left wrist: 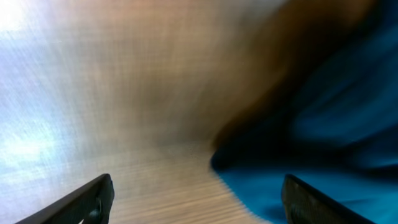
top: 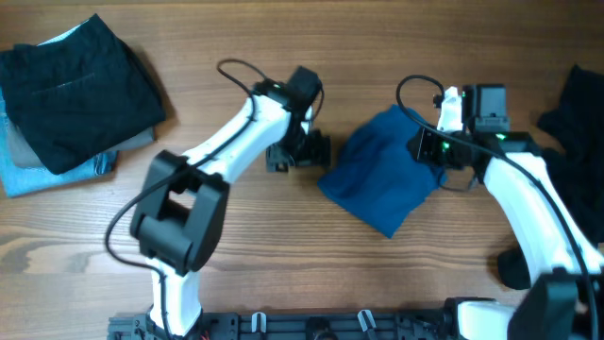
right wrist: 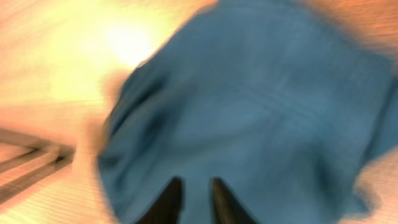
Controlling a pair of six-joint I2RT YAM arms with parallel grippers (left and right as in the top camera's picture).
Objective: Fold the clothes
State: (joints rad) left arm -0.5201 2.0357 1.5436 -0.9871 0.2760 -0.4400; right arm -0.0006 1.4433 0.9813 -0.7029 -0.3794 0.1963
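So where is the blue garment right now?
In the overhead view, the blue garment lies on the table, right of centre, between the left gripper and right gripper.

All I see is a brown wood-grain tabletop (top: pixel 302 255), black rail (top: pixel 311 326) along its near edge, bright glare.

Bare tabletop (top: pixel 283 255) front-centre, between left arm (top: pixel 226 142) and blue shirt (top: pixel 382 170)

The shirt (top: pixel 382 179) lies on the counter (top: pixel 283 246) right of centre, with the left hand (top: pixel 298 156) just left of it and the right hand (top: pixel 423 147) over its right edge. A clothes stack (top: pixel 71 94) sits back-left, another garment (top: pixel 580 113) far right.
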